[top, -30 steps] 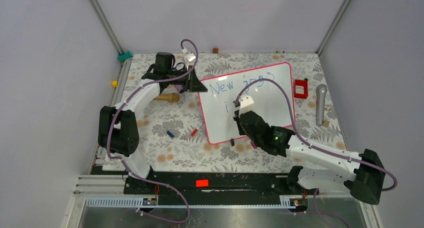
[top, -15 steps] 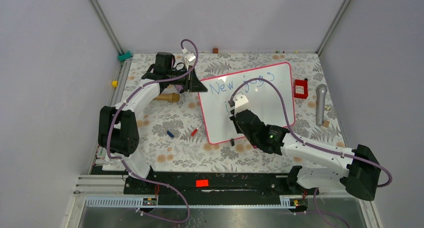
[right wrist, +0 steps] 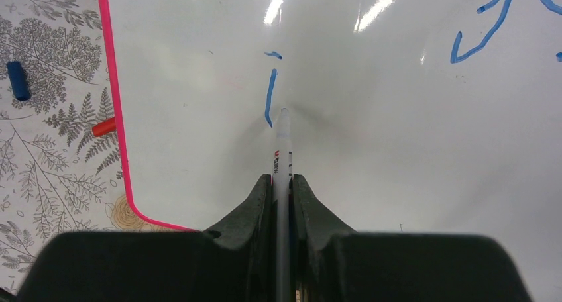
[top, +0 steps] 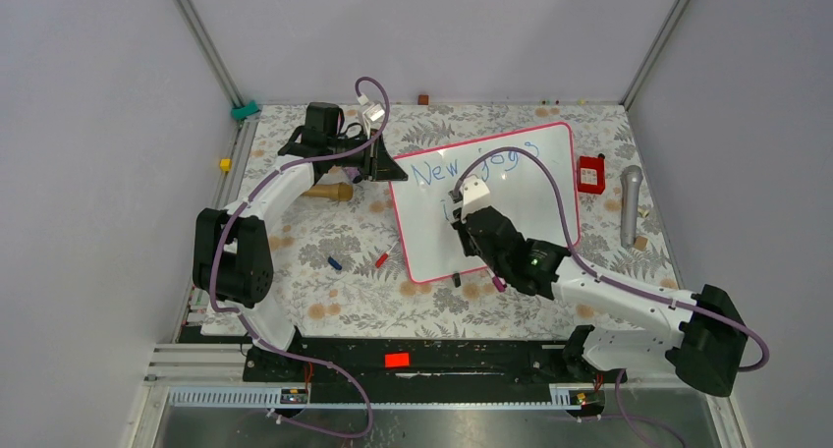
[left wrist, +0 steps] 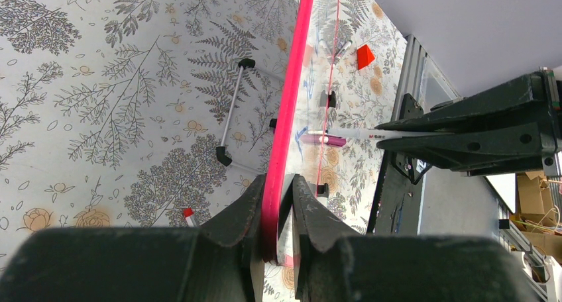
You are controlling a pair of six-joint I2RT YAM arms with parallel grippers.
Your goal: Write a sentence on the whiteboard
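To steady the whiteboard (top: 526,188), left claw (left wrist: 277,186) clamps its rim; right claw (right wrist: 281,181) pinches a marker (right wrist: 283,138), tip seemingly touching just ahead.

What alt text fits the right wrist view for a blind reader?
The right gripper clamps a white marker, its tip at the whiteboard beside a blue letter i. The board's pink frame runs down the left, floral tablecloth beyond it.

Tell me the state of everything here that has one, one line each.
whiteboard, partly written, frame clamped at one edge.
sentence, unfinished: "New" and a second word above, a lone "i" below.
marker, uncapped, tip at the board beside the "i".
left tool, shut on the whiteboard.
right tool, shut on the marker.
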